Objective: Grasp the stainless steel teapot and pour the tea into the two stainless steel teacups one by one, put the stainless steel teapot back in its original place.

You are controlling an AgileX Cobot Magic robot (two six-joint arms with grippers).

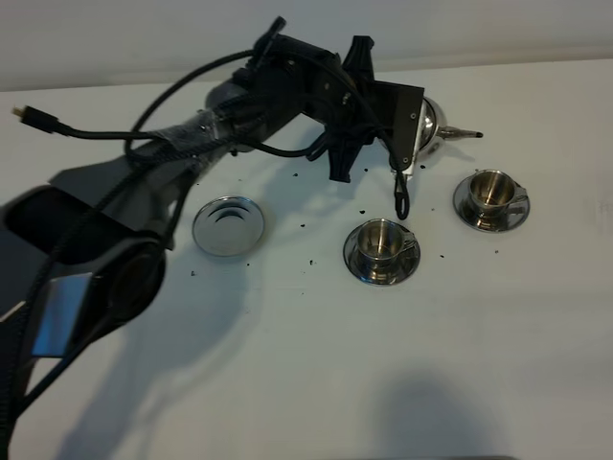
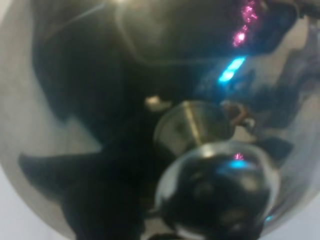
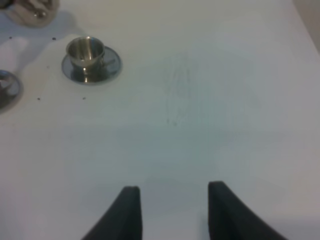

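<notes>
Two cups sit on the near side of the left gripper (image 1: 412, 144). It is closed. Its fingers are hidden behind the wrist plate (image 1: 397, 115), but the stainless steel teapot (image 1: 433, 123) sits tight against it and off its saucer, so I judge it held, likely by the handle. The spout (image 1: 465, 133) points straight away from the claw, roughly level. One teacup (image 1: 490, 195) lies just past the spout tip, nearer the camera. The other teacup (image 1: 381, 244) sits below the claw itself. The empty saucer (image 1: 228, 225), the return spot, lies behind the claw, back along the arm. The right gripper (image 3: 172, 210) has its jaws apart and empty over bare table (image 3: 225, 100), well apart from the pot. The left arm looks set to pour.
</notes>
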